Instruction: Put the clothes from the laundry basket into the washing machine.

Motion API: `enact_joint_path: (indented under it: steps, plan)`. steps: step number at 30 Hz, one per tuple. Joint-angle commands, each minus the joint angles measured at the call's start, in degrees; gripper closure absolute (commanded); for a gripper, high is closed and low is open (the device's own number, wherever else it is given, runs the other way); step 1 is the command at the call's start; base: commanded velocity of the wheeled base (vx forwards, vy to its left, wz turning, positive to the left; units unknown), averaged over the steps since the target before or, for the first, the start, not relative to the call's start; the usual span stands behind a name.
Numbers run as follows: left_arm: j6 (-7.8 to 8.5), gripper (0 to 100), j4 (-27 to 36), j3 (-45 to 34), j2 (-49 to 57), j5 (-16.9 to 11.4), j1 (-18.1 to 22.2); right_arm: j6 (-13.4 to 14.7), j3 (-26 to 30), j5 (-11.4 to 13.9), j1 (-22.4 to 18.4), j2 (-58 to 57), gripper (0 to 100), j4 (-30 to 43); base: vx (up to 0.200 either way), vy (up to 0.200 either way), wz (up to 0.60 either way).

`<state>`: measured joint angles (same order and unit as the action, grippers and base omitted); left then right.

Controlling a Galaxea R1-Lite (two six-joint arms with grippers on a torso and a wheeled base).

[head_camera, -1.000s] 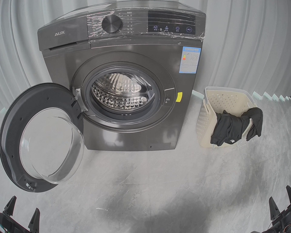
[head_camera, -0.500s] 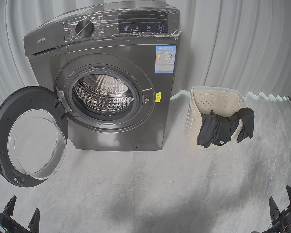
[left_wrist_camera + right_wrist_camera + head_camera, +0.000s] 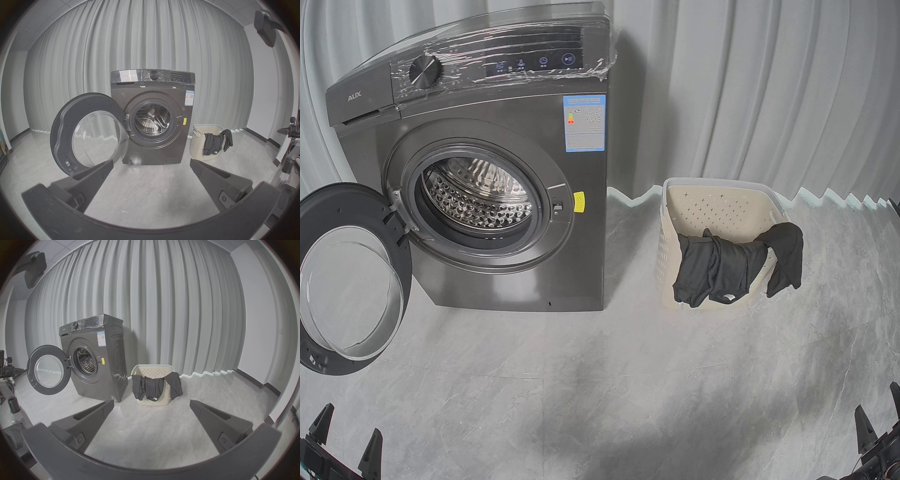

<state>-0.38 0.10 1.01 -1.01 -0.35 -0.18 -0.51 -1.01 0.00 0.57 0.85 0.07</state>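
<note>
A grey front-loading washing machine stands at the left with its round door swung wide and the steel drum showing nothing inside. To its right a cream laundry basket sits on the floor, with dark grey clothes draped over its front rim. My left gripper is low at the near left, open and holding nothing. My right gripper is low at the near right, open as well. Both are far from the basket and the machine.
A pleated white curtain runs behind the machine and basket. Pale marble-look floor lies bare between me and them. The open door juts out over the floor at the left.
The whole head view has shifted: machine and basket now sit further left in the picture, so the camera has moved right with me. Both grippers have moved along with me and stay open.
</note>
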Motion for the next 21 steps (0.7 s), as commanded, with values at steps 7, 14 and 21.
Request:
enact_joint_path:
  steps: [7,14,21]
  plan:
    - [0.11,0,0.0,-0.9,1.0,0.0,0.0,0.0,1.0,0.0,0.0,-0.9,0,0.0,0.000,-0.200,0.00]
    - [0.20,0,0.0,-0.8,1.0,0.1,0.0,0.0,1.0,0.1,0.0,-0.9,0,0.0,0.000,-0.086,0.00]
    - [0.03,0,0.0,-0.9,1.0,0.1,0.0,0.0,1.0,0.1,0.0,-0.9,0,0.0,0.057,0.000,0.00]
